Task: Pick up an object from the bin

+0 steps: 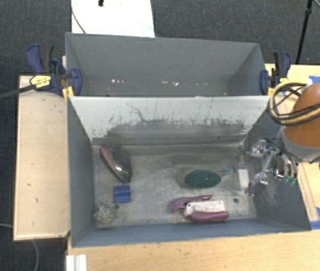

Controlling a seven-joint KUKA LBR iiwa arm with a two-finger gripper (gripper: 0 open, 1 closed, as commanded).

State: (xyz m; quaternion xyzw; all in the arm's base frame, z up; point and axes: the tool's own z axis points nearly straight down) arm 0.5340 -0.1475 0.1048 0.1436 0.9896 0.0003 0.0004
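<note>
Bin (86,151): enclosing the gripper at its right wall.
Gripper (255,165): hanging spread open, gripping nothing.
Purple-and-white packet (203,209): lying left of it, frontward.
Dark green oval (201,178): lying left, apart.
Small white piece (242,178): sitting just beside it.

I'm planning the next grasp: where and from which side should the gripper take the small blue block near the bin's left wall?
Grip the small blue block across its two side faces, probably straight from above: it lies flat, apart from the grey oblong thing behind it and the crumpled beige lump in front.
</note>
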